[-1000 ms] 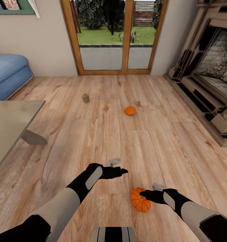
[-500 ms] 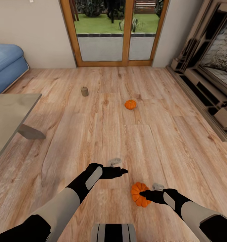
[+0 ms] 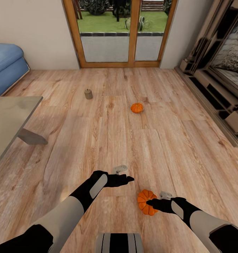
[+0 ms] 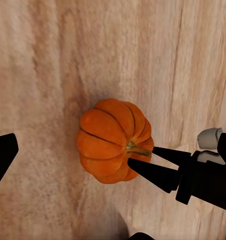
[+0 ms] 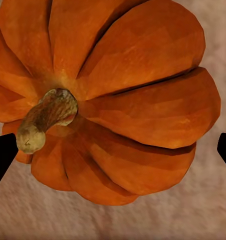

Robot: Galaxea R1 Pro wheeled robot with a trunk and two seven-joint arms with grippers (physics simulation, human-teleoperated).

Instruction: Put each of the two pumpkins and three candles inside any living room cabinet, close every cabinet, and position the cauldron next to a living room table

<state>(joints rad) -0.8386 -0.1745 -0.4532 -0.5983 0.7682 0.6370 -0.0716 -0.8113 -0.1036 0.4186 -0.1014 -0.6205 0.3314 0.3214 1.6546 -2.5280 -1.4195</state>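
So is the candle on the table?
No, the candle stands on the wooden floor, well away from the table, in the head view.

Two pumpkins, one near (image 3: 146,206) and one far (image 3: 136,108), one candle (image 3: 88,94), one worktop (image 3: 8,119), one sofa (image 3: 6,66), two grippers, left (image 3: 127,179) and right (image 3: 151,202).

A home living room: light wood plank floor (image 3: 133,147), a blue sofa (image 3: 6,68) by the wall, a glossy grey desk (image 3: 8,121), wood-framed glass doors (image 3: 120,33) onto a garden, and a fireplace.
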